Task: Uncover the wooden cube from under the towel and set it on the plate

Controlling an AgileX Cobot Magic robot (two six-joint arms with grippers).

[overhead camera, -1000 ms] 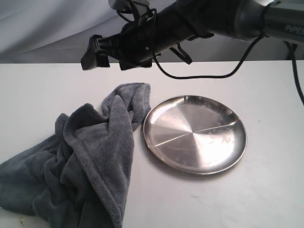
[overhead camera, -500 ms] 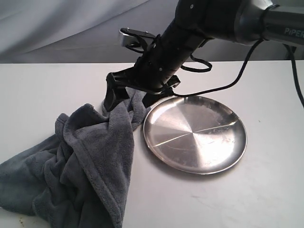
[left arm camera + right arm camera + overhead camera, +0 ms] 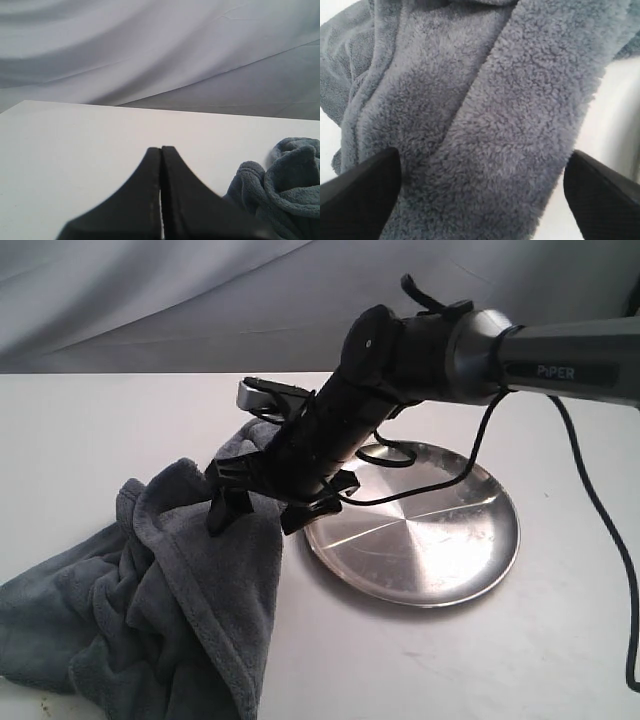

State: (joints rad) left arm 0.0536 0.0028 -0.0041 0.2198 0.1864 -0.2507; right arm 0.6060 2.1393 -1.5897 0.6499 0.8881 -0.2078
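Not much was done at this point tbh. The left gripper [image 3: 161,156] was seen pinched together on nothing. The towel [image 3: 170,600] was heaped at 9 o'clock of the plate [image 3: 470,570], with the right gripper [image 3: 258,522] set astride a fold, jaws spread wide, nothing clenched yet. The plate was bare. The wooden cube couldn't be spotted, presumably buried under the towel, so uncovering and placing were both left.
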